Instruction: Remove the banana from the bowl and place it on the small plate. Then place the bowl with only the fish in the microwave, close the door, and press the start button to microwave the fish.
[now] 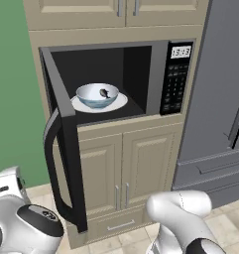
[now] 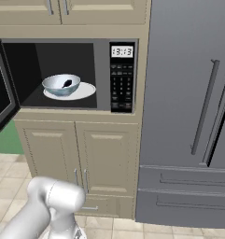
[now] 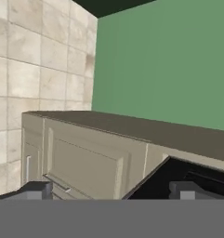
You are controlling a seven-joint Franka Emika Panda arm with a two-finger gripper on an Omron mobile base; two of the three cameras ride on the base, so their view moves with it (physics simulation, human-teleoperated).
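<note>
the bowl [image 1: 97, 95] sits inside the microwave [image 1: 141, 79] on the white disc, with the fish [image 1: 104, 93] in it; the door [image 1: 61, 144] hangs open; the gripper [image 3: 111, 189] is wide and empty; next it must push the door shut, then press start.

Beige cabinets [image 1: 122, 171], a green wall [image 1: 12, 89], a tiled floor [image 2: 6, 182], perhaps a grey fridge [image 2: 188, 107].

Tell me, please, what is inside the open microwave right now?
Inside the microwave the bowl sits on the white turntable disc, with the fish in it. The bowl's wall hides part of its bottom.
</note>
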